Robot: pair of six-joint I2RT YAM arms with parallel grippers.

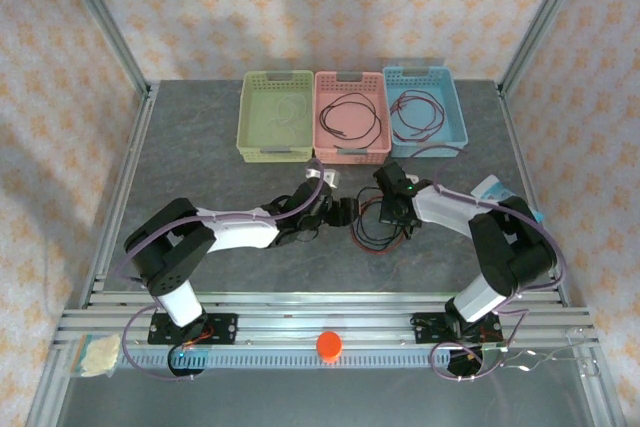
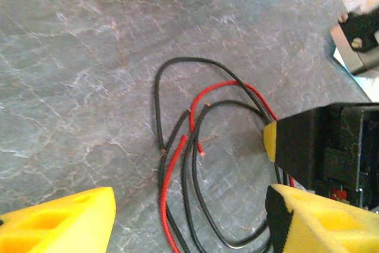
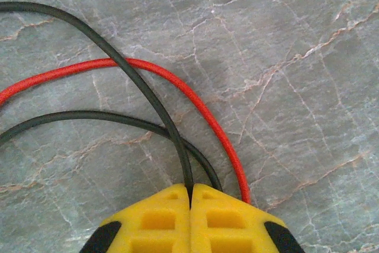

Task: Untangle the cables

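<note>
A loose tangle of red and black cables [image 1: 374, 234] lies on the grey marbled surface [image 1: 220, 187], a little nearer than the pink basket [image 1: 352, 155] and between the two pincers.

The right pincer [image 3: 189, 197] is clamped tight. Its yellow fingertips press together on a black cable [image 3: 148, 96] that runs straight into the seam between them. A second black cable [image 3: 89, 115] curves in and slips under the tip of one finger. A red cable [image 3: 177, 90] crosses the gripped one and passes just beside that same finger; whether it is caught too cannot be told.

The left pincer [image 2: 189, 223] stands wide, holding nothing. Its yellow fingers [image 2: 59, 220] are spread to either side above the left part of the tangle. The loops show flat on the surface between them, with several loose cut ends lying inside the loops. In the left wrist view, the right pincer's yellow tip sits at the right edge of the loops.

Three baskets stand side by side at the far edge:
- The green basket [image 1: 272, 154], on the left, holds a pale coiled cable [image 1: 285, 112].
- The pink basket, in the middle, holds a dark looped cable [image 1: 352, 119].
- The blue basket [image 1: 427, 72], on the right, holds dark reddish cables [image 1: 420, 112].
</note>
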